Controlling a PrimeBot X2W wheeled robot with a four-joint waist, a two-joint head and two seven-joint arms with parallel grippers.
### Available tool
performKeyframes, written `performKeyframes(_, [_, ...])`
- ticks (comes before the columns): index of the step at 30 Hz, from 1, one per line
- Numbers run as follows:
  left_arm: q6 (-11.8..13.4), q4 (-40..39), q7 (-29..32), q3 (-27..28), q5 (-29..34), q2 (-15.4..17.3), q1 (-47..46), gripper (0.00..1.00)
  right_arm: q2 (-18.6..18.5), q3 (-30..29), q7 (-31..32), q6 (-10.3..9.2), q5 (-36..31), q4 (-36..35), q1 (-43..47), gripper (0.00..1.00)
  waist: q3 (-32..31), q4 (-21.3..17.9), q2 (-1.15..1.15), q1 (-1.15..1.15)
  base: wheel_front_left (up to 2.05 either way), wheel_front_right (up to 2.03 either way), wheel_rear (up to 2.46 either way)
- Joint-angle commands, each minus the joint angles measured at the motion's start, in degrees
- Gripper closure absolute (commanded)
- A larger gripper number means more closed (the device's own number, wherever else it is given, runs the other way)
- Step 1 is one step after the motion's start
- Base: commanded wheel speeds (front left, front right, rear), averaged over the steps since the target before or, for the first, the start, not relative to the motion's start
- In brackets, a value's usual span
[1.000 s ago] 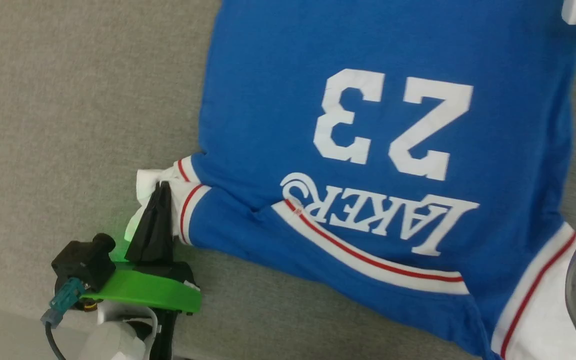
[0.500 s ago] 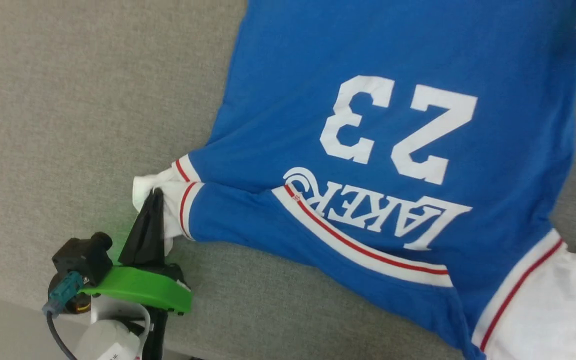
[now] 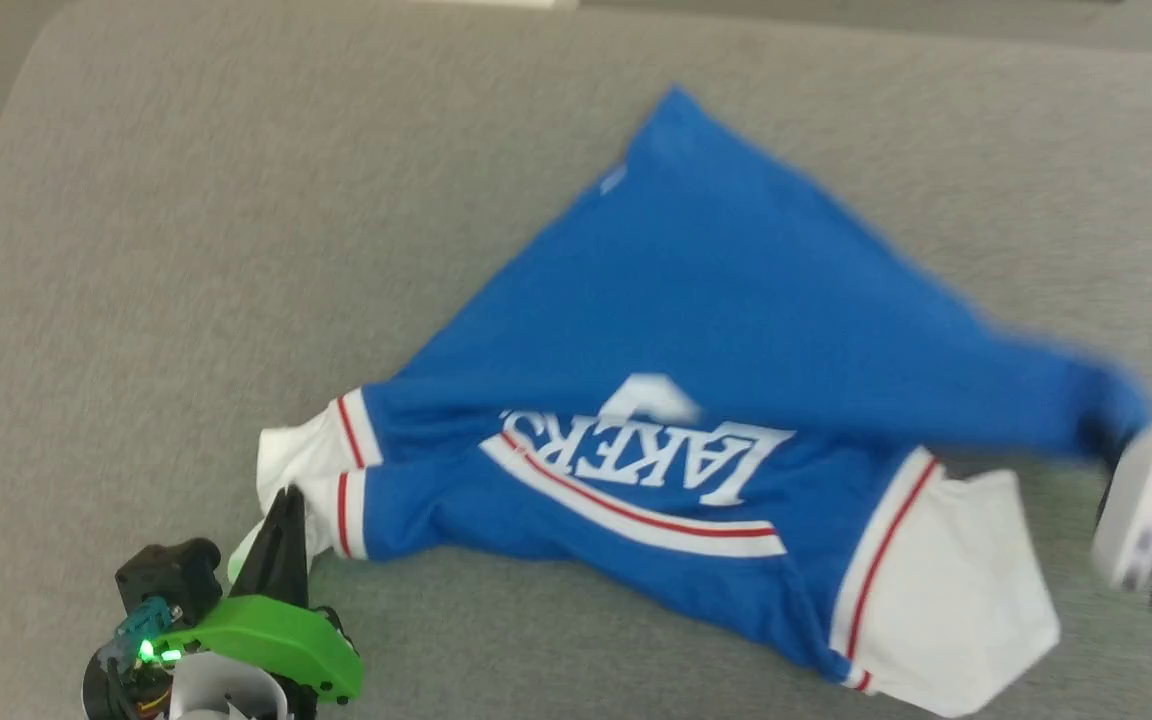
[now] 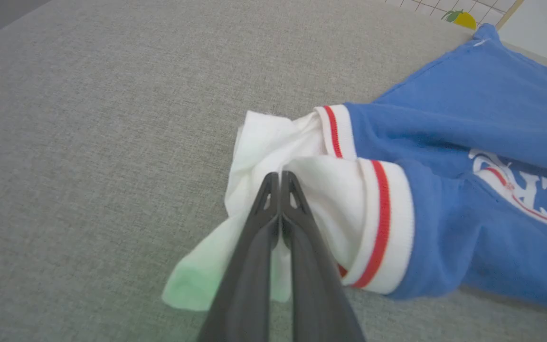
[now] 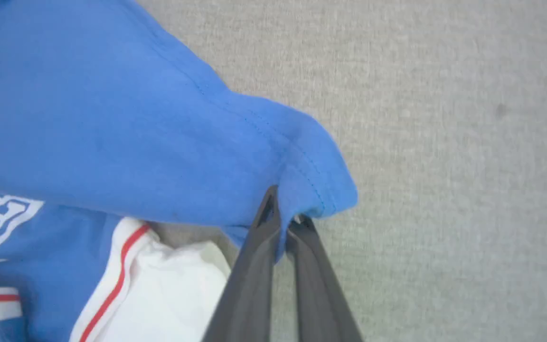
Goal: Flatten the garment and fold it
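We seem mid-fold: the Lakers T-shirt [image 3: 716, 300] lies on the grey fabric surface [image 3: 186, 250], our left gripper [image 4: 279, 176] pinching its white sleeve [image 4: 264, 137], our right gripper [image 5: 285, 213] its blue hem corner [image 5: 321, 185], which next wants laying flat.

Left hand [image 4: 279, 175] clamping garment [image 4: 468, 118], right hand [image 5: 285, 209] likewise

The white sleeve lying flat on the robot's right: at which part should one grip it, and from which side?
Probably at its outer cuff edge, coming low from the robot's right over the grey surface. The white sleeve lies flat and spread, and that edge is free and faces outward; the inner side is joined to the blue body of the T-shirt.
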Motion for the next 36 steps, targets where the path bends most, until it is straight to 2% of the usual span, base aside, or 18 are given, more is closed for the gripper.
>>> performKeyframes(1, [0.4,0.1,0.2,0.1,-0.3,0.1,0.7,1.00,1.3,0.0,0.8,-0.09,0.7,-2.0,3.5,1.00,-8.0,-7.4,0.00,0.00,0.00,0.00,0.00])
performKeyframes(5, [0.7,0.6,0.5,-0.2,-0.4,0.1,1.2,1.00,4.6,0.5,3.5,-0.09,2.3,-5.7,13.1,1.00,-9.3,-8.2,0.00,0.00,0.00,0.00,0.00])
performKeyframes(9, [0.8,1.0,0.3,-0.4,-0.8,-0.2,1.4,1.00,6.6,2.0,4.6,-0.09,5.5,-4.1,20.4,1.00,-10.2,-8.5,0.00,0.00,0.00,0.00,0.00])
performKeyframes(10, [0.8,1.1,0.3,-0.4,-0.9,-0.3,1.5,1.00,6.8,2.2,4.2,-0.09,6.1,-3.9,20.8,0.74,-10.3,-8.5,0.00,0.00,0.00,0.00,0.00])
performKeyframes(11, [0.8,1.2,0.2,-0.5,-1.0,-0.3,1.5,1.00,7.0,2.1,3.2,-0.09,6.9,-3.8,21.2,0.00,-10.5,-8.6,0.00,0.00,0.00,0.00,0.00])
performKeyframes(16, [0.9,1.4,-0.3,-0.6,-1.2,-0.4,1.9,1.00,7.4,-1.0,-4.3,-0.09,10.8,-6.1,17.7,0.00,-10.9,-8.7,0.00,0.00,0.00,0.00,0.00])
performKeyframes(19, [1.0,1.0,-0.4,-0.5,-1.1,-0.2,1.8,1.00,7.5,-2.7,-9.2,-0.09,12.4,-7.4,12.3,0.00,-10.5,-8.4,0.00,0.00,0.00,0.00,0.00])
performKeyframes(22, [1.1,0.1,-0.3,-0.6,-1.0,0.0,1.2,1.00,6.6,-2.1,-11.5,-0.09,10.8,-6.5,6.2,0.00,-9.6,-7.3,0.00,0.00,0.00,0.00,0.00])
performKeyframes(28, [1.0,-2.0,0.3,-1.1,-0.6,0.4,-0.6,1.00,3.8,5.1,-10.5,-0.09,4.7,1.9,-8.1,0.00,-5.1,-3.9,0.00,0.00,0.00,0.00,0.00])
performKeyframes(36, [0.2,-2.6,-0.1,-2.4,-0.8,-0.4,-3.5,1.00,0.9,18.6,-6.0,-0.09,-4.9,20.4,-26.3,0.00,2.9,2.2,0.00,0.00,0.00,0.00,0.00])
